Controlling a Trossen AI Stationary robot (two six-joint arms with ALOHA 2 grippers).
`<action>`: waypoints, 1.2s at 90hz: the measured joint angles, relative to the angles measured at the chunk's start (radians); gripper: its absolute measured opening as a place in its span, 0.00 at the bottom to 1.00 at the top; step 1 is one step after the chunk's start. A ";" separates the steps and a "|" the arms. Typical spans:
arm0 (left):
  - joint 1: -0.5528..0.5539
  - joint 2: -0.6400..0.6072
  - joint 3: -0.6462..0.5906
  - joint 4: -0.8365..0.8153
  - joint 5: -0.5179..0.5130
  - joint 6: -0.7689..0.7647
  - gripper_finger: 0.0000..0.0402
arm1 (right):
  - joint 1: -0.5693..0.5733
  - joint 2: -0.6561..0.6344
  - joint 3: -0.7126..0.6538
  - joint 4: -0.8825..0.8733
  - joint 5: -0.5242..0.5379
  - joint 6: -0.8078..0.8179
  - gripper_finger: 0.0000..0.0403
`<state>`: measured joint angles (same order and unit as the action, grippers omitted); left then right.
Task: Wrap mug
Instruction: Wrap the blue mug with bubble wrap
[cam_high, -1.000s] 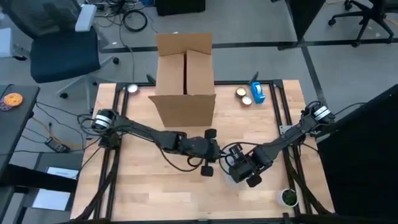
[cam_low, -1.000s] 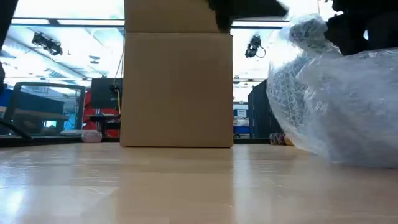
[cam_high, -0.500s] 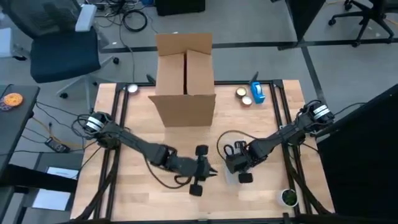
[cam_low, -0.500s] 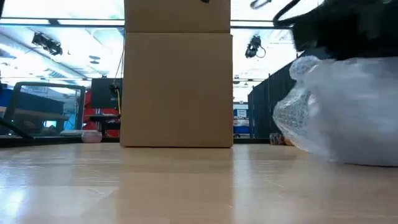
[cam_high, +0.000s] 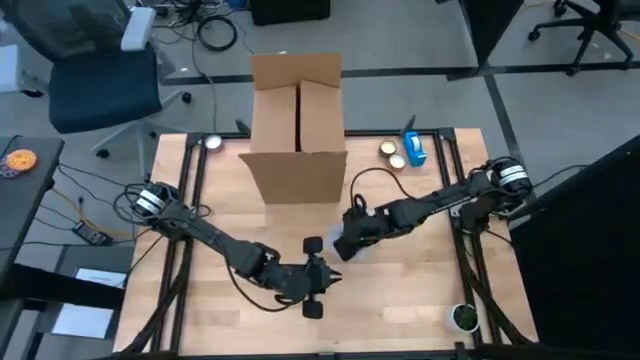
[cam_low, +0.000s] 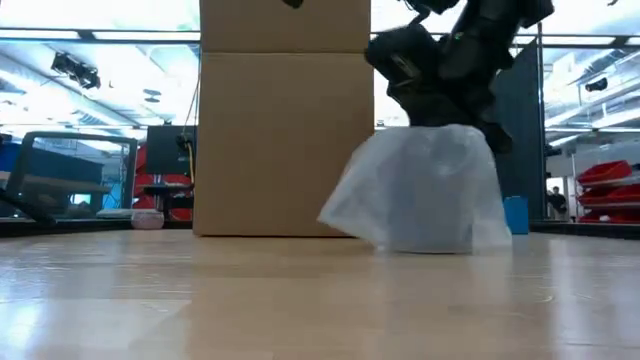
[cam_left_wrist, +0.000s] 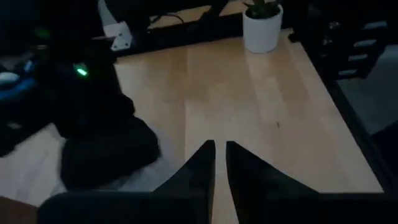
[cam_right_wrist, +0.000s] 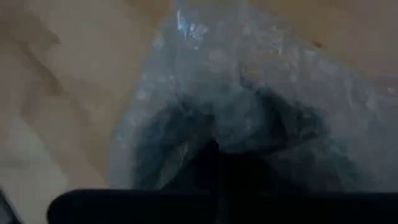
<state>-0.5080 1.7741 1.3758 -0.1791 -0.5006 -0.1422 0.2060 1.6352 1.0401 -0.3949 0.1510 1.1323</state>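
Beside the box (cam_high: 297, 120), my right fingers (cam_low: 440, 105) pinch the bubble wrap (cam_low: 425, 190) over the mug, so I should keep it taut, left fingers (cam_left_wrist: 219, 163) slightly apart.

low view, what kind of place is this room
Most likely a robotics lab or workshop, not a home. Behind the cardboard box the low view shows ceiling rails with mounted cameras, a monitor on a desk, and red parts bins on shelving.

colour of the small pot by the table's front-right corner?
White, holding a green plant; the left wrist view shows it best.
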 joint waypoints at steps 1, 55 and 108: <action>-0.001 0.000 0.000 -0.004 0.001 -0.001 0.06 | 0.000 0.000 0.000 0.003 -0.003 0.000 0.00; -0.070 -0.001 0.000 -0.076 -0.091 -0.017 0.06 | 0.071 -0.015 0.111 -0.086 0.037 0.123 0.00; 0.026 0.002 -0.188 0.380 -0.289 -0.044 0.06 | 0.154 -0.198 0.320 -0.607 0.270 0.068 0.00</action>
<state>-0.4818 1.7760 1.1882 0.2014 -0.7894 -0.1866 0.3603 1.4373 1.3598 -1.0016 0.4208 1.2001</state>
